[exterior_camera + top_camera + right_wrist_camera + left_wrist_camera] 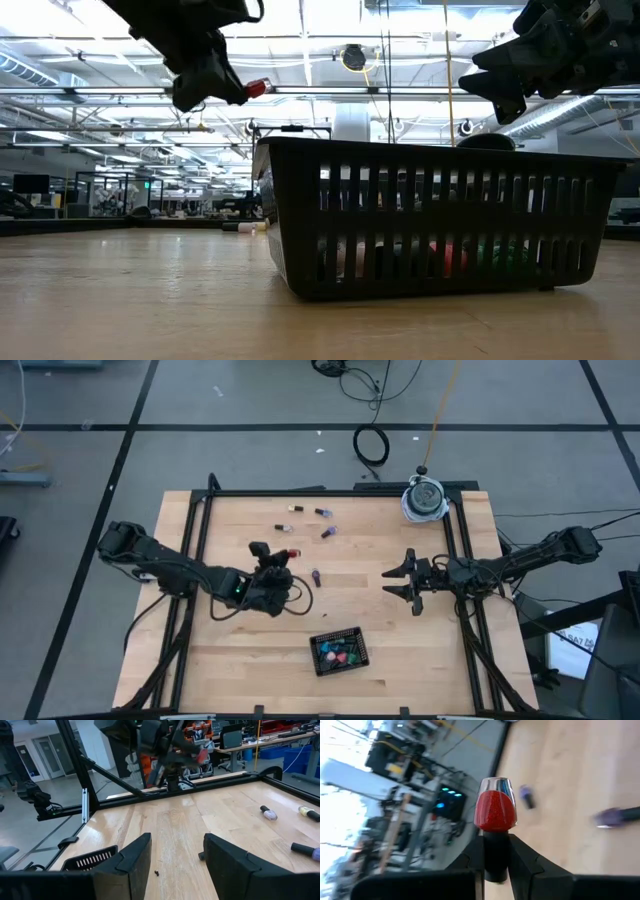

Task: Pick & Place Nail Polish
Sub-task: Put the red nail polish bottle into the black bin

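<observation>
Left gripper [496, 865] is pinched on the dark cap of a red nail polish bottle [495, 810], with the bottle body projecting beyond the fingertips. In the high view this gripper [285, 556] sits raised above the desk [400, 650] left of centre, its arm reaching in from the left edge with the elbow bent. In the low view the red bottle [257, 88] shows just at the fingertip, well above the desk surface.

Right gripper [175, 855] is spread and carries nothing. In the high view it [396, 582] hovers right of centre, its arm extended level from the right edge and the fingers pointing toward the left arm.

Black basket [340, 650] stands near the front edge of the desk; coloured bottles lie inside, but their count cannot be determined. Through the basket slats in the low view pale, red and green patches are visible.

Loose bottles [327, 532] lie on the back half of the desk, and one purple bottle [316, 576] lies just beside the left gripper. Their caps are dark; their labels are too small to make out.
</observation>
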You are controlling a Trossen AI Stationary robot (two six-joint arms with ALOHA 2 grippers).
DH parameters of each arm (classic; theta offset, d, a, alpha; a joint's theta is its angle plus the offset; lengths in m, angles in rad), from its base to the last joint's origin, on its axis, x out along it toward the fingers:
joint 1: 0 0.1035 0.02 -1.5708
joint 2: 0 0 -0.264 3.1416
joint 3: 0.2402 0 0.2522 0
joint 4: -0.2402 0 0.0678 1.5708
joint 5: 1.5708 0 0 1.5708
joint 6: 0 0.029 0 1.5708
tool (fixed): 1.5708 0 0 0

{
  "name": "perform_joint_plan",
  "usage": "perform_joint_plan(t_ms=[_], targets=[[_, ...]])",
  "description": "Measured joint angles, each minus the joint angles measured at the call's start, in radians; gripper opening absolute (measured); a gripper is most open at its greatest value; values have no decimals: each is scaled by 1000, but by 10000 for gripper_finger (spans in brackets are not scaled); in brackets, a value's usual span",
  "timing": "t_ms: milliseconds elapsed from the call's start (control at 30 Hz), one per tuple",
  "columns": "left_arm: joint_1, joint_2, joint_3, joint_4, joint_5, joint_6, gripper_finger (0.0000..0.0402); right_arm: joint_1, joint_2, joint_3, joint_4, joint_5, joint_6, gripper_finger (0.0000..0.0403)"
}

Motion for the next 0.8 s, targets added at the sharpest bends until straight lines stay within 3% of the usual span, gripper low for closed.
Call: perform_joint_plan(t_ms=[300, 367, 433, 667, 800], targets=[[52, 0, 0, 0, -350, 64, 37, 0, 0, 0, 0, 0, 0, 169], [69, 0, 0, 0, -385, 53, 37, 0, 0, 0, 0, 0, 0, 169], [90, 0, 0, 1, -336, 8, 37, 0, 0, 0, 0, 0, 0, 169], [205, 0, 0, -1, 36, -192, 37, 0, 0, 0, 0, 0, 0, 169], [275, 0, -22, 43, 189, -238, 37, 0, 0, 0, 0, 0, 0, 169]])
